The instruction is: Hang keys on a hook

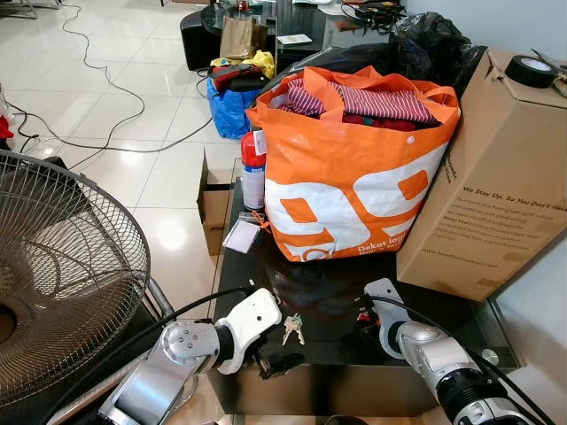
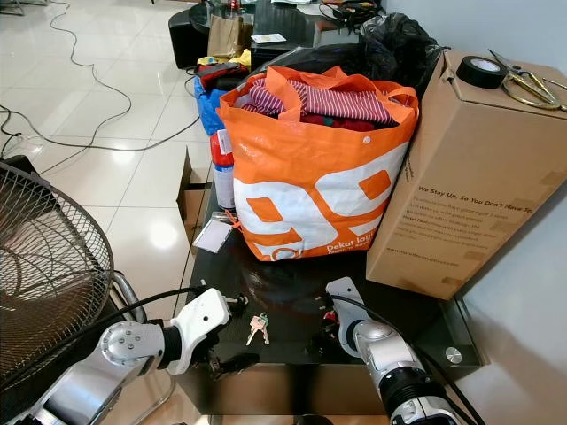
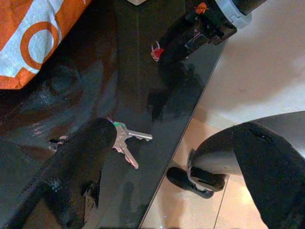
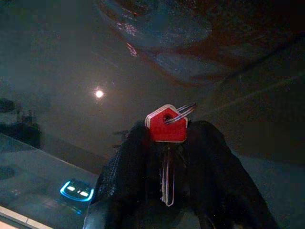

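One red-capped key point(image 4: 166, 129) is pinched in the right gripper point(image 4: 167, 157) fingers, just in front of the orange bag point(image 1: 354, 177). Left gripper point(image 3: 162, 162) fingers spread beside silver keys point(image 3: 125, 140) on the worktop point(image 3: 143, 71). Hanging remains.

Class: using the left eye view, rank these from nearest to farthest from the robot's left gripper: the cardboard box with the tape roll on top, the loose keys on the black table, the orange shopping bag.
1. Loose keys, on the black table just right of the left gripper.
2. Orange shopping bag, standing behind the keys, mid-table.
3. Cardboard box, far right, beyond the bag.
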{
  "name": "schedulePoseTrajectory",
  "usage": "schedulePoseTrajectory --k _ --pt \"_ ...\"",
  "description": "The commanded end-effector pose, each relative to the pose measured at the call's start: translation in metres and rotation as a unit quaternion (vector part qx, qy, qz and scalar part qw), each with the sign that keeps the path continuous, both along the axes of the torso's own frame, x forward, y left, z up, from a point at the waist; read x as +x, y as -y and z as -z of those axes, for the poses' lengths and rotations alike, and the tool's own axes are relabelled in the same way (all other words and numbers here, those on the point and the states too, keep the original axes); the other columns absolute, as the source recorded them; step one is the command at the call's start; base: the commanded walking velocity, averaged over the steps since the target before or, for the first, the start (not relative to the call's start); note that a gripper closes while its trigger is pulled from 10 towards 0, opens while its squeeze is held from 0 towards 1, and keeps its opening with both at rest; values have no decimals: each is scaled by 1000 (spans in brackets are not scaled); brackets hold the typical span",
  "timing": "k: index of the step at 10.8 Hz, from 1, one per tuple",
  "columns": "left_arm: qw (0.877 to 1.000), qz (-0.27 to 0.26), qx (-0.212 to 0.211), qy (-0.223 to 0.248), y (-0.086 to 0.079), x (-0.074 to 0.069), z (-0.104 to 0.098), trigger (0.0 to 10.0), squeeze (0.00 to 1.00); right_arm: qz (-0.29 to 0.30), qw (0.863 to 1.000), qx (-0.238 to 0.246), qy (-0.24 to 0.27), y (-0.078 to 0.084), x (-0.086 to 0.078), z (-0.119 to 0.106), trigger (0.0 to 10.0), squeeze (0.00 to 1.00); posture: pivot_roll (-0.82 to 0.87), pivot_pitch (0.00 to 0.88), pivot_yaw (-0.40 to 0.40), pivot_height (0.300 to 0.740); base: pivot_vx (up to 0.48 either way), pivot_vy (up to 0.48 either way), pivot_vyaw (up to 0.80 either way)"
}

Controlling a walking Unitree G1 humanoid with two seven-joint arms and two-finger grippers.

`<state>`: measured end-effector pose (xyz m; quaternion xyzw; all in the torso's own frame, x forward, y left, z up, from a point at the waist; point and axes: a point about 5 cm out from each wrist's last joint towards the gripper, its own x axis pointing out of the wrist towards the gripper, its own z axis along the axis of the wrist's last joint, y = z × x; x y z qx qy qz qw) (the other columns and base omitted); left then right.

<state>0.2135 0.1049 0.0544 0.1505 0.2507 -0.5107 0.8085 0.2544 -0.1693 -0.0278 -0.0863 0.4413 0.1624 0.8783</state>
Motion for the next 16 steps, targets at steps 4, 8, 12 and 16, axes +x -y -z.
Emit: schedulePoseTrajectory --k 4,8,12,16 --pt "1000 3 -5 7 6 2 -3 10000 51 -24 998 53 28 14 0 -30 0 0 -252 0 -31 740 0 0 0" --pt "1000 2 -9 11 9 6 -3 10000 55 -27 996 71 52 22 -9 -51 0 0 -259 0 -25 740 0 0 0" --pt "995 -75 -49 53 8 25 -17 10000 47 4 988 104 111 28 -17 -92 0 0 -243 0 -2 740 0 0 0" --pt "963 -202 -70 166 -5 61 -53 10000 31 136 950 133 248 41 -33 -143 1333 0 -220 0 86 740 0 0 0"
